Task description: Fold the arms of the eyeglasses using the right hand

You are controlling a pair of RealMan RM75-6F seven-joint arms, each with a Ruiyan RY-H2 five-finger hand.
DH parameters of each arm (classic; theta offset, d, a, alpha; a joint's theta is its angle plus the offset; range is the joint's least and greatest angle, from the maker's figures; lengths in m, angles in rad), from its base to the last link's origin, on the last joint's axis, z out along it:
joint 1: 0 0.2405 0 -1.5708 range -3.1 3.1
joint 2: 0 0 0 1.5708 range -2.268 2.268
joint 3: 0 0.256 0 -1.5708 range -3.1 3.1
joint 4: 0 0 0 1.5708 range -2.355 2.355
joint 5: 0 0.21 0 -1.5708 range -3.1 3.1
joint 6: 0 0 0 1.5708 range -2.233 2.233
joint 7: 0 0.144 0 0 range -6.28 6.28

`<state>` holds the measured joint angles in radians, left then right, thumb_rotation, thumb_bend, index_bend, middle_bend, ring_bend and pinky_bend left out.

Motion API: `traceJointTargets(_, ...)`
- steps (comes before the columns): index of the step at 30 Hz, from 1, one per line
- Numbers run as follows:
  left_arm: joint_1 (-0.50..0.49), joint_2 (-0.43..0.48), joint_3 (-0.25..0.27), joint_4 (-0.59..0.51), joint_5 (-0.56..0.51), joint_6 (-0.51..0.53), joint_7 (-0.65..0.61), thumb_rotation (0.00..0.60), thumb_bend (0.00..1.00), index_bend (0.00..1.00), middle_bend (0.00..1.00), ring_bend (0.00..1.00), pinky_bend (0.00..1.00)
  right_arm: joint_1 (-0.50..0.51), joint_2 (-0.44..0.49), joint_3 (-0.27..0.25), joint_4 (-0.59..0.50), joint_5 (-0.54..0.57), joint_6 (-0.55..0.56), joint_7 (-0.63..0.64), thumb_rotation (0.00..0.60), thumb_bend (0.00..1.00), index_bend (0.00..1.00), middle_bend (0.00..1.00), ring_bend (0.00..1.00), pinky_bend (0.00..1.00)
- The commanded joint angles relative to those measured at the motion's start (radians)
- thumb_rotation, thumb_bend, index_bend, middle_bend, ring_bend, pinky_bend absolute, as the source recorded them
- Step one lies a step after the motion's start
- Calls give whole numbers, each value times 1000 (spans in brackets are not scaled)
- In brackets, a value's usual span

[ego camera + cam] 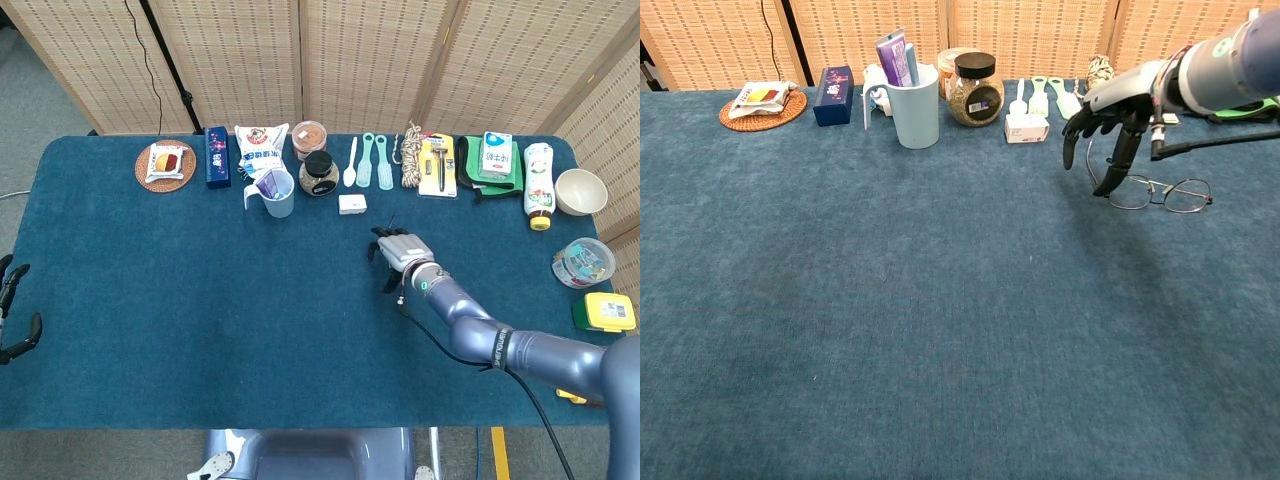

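The right robot hand (1110, 115) hangs above the blue desk (890, 330) with its fingers (1118, 160) spread and pointing downward, holding nothing. In the chest view one dark finger reaches down just beside the left lens of the eyeglasses (1160, 190); whether it touches the frame cannot be told. The eyeglasses lie on the desk below the robot hand and a little to its right, lenses facing the robot, with one arm still unfolded and running back toward the far row of objects. In the head view the right robot hand (402, 250) covers most of the eyeglasses.

Beyond the robot hand, along the far edge of the desk, stand a small white box (1026, 127), a dark-lidded jar (974, 90) and a pale blue cup (915, 105), with a coil of rope (411, 155) and pale green utensils (376, 160) nearby.

Far across the desk, at its left edge, the left robot hand (14, 320) shows only in part, with its dark fingers apart and nothing in them.
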<state>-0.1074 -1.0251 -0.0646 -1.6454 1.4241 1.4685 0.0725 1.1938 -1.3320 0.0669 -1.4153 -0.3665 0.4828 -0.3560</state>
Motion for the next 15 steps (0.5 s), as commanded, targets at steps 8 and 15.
traceJointTargets(8,12,11,1,-2,-6,9,-2,382,503,117,0,2,44,65,-106,-97,119,68,63,-46,600,242,322,0,0,0)
traceJointTargets(15,14,16,-1,-13,0,13,5,382,503,117,0,1,44,84,-154,-144,178,120,78,-87,600,242,325,0,0,0)
